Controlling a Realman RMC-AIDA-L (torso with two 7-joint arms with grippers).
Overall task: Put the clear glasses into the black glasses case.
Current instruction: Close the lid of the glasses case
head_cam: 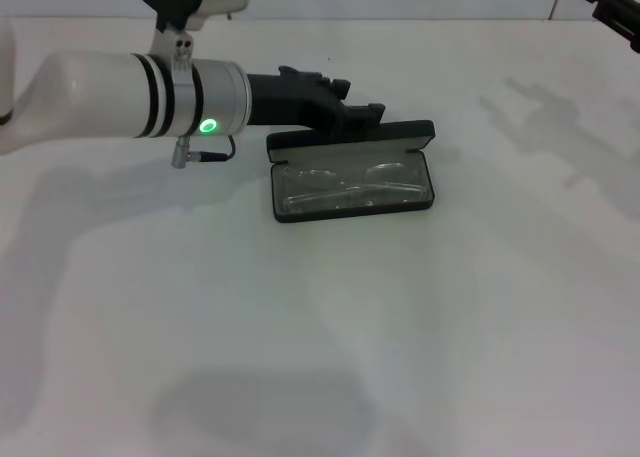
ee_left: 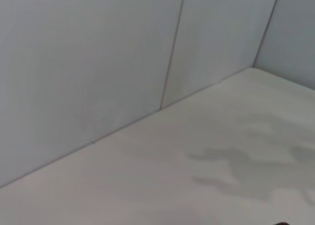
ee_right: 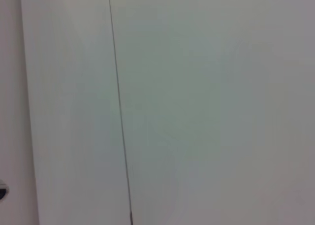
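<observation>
White table (head_cam: pixel 420 357), plain and matte. Resting directly on it toward the far middle: black glasses case (head_cam: pixel 352 172), lid open. Bare white surface on every side of the case.

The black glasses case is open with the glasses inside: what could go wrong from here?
1. The left end effector sits at the raised lid of the black glasses case; pushing the lid may slide the light case across the table.
2. The clear glasses lie in the tray, but if an arm stands above its rim, the closing lid may pinch it.
3. The right end effector is parked far off, so nothing holds the case down.
</observation>
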